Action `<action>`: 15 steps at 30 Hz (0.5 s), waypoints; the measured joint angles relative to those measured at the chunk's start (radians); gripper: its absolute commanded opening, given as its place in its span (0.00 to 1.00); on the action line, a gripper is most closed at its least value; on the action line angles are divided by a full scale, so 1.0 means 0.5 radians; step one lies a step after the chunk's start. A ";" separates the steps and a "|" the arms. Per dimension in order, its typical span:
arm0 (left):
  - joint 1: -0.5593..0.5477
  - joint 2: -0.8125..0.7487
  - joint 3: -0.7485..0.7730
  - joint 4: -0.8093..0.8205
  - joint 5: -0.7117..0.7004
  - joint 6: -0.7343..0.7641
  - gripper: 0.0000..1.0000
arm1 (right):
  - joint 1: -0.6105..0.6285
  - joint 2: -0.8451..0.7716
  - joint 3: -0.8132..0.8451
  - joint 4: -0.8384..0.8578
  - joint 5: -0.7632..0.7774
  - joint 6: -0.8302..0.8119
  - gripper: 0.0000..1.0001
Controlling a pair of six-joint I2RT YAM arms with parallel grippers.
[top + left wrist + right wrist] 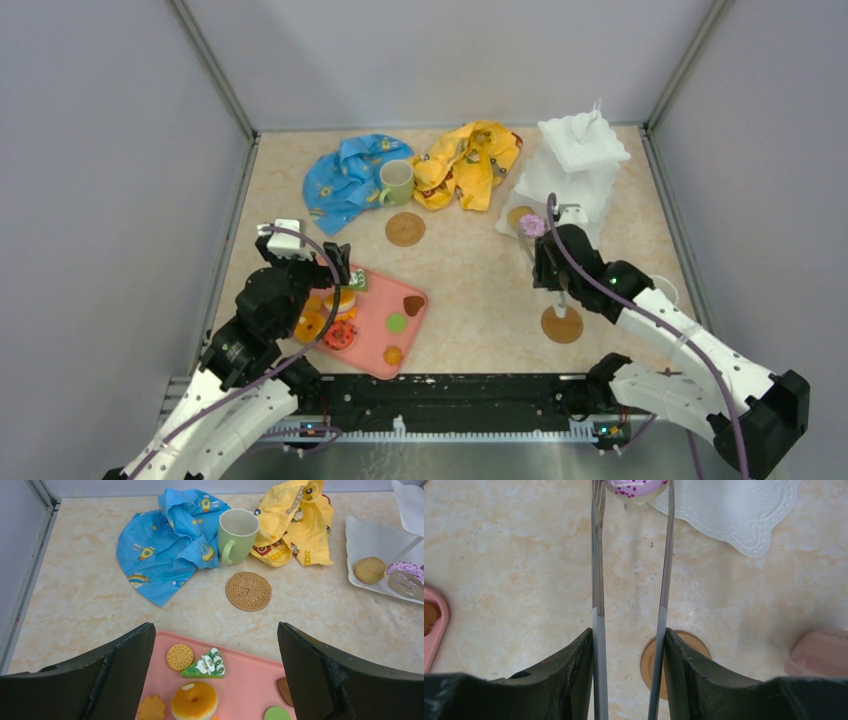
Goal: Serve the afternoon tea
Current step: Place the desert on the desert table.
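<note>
Right gripper (pixel 629 636): jaws clenched on tongs (pixel 597 570) pinching pink donut (pixel 636 487) beside stand (pixel 744 505). Left gripper (pixel 215 630): jaws released above tray (pixel 240 680).

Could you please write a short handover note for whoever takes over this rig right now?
Left gripper: open, empty, over the tray.
Right gripper: shut on tongs pinching a pink donut by the stand.
Done: one brown pastry on the stand's bottom tier.
Left: several pastries lie on the tray; green mug stands beside a coaster, not on it.
</note>
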 measured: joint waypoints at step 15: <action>0.000 -0.005 -0.001 0.000 0.024 0.001 0.99 | -0.367 0.000 -0.140 0.092 -0.070 -0.038 0.35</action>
